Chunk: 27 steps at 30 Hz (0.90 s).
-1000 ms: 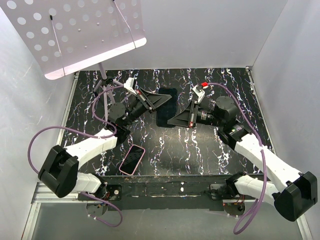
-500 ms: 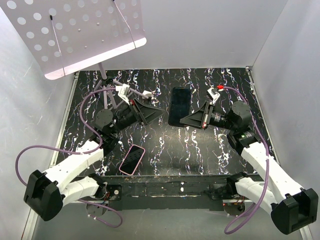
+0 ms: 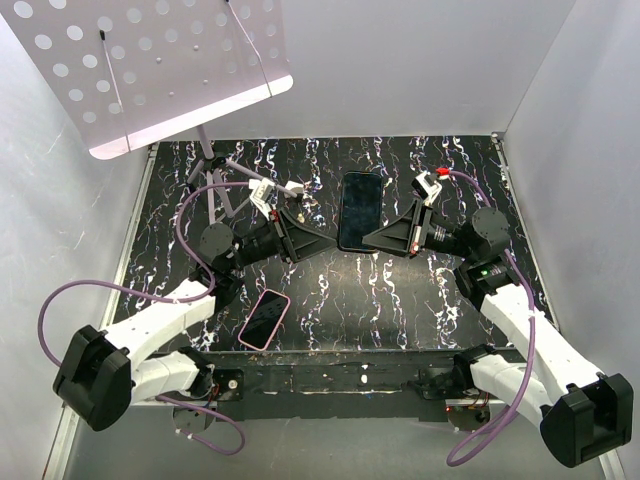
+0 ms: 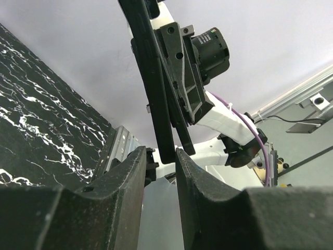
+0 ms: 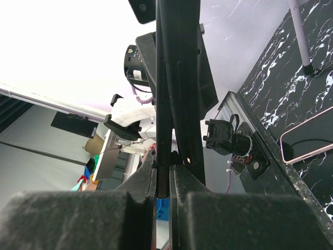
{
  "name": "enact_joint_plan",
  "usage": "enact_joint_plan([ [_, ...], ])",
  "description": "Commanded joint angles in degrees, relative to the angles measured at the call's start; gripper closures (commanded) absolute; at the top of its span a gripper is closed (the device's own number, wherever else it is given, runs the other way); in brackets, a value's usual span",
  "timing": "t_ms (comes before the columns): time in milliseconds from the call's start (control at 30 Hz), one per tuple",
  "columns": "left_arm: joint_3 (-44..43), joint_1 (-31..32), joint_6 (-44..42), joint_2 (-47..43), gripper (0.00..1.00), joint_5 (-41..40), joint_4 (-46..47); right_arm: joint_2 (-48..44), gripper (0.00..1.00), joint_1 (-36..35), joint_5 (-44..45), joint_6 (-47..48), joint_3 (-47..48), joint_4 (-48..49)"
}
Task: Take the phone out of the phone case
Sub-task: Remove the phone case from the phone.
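The black phone (image 3: 360, 210) is held in the air over the middle of the table. My right gripper (image 3: 372, 238) is shut on its near right edge. In the right wrist view the phone (image 5: 169, 78) stands edge-on, clamped between the jaws of that gripper (image 5: 165, 174). A pink-framed phone lies flat on the table at the near left; it also shows in the right wrist view (image 5: 307, 140). My left gripper (image 3: 325, 243) is open at the phone's near left corner. In the left wrist view the phone's edge (image 4: 156, 94) reaches the gap of the open gripper (image 4: 160, 159) without being clamped.
A white perforated music-stand panel (image 3: 150, 60) hangs over the far left, and its tripod legs (image 3: 215, 185) stand on the black marbled table (image 3: 400, 300). White walls close the left, back and right sides. A metal rail runs along the near edge.
The right gripper has carried the phone right. The left gripper let go, drew off to the left, and has now come back to the phone's near left corner.
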<state>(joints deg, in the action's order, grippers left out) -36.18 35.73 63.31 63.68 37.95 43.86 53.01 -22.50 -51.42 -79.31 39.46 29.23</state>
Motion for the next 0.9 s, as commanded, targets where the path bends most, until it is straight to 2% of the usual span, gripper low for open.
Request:
enact_joint_plan([
  [0, -0.73, 0.84, 0.67, 0.39, 0.72, 1.42, 3.16, -0.72, 0.99, 0.18, -0.7, -1.99, 0.35, 8.82],
  [167, -0.82, 1.63, 2.34, 1.53, 0.63, 1.24, 5.89, -0.81, 0.99, 0.18, -0.61, -1.99, 0.09, 8.82],
  [233, -1.17, 1.8, 2.08, 1.89, 0.63, 0.98, 5.1, -0.63, 0.99, 0.18, -0.7, -2.34, 0.35, 9.26],
  [400, -2.92, 1.98, 0.16, 2.94, 0.76, -0.95, 0.98, -0.37, 0.99, 0.09, -1.32, -3.75, 0.09, 11.28],
  [633, -7.93, 1.89, -3.01, 6.45, 0.77, -4.03, -3.42, -0.81, 0.99, 0.09, -1.4, -3.75, -1.05, 10.85],
  [767, -9.08, 1.98, -5.03, 7.51, 0.97, -7.79, -6.74, -1.07, 0.99, -0.26, -1.58, -2.17, -2.11, 8.22],
  [867, -11.01, 1.89, -10.47, 6.29, 1.0, -13.67, -16.13, -1.25, 0.99, -1.31, -1.58, 2.38, -2.02, 1.47],
])
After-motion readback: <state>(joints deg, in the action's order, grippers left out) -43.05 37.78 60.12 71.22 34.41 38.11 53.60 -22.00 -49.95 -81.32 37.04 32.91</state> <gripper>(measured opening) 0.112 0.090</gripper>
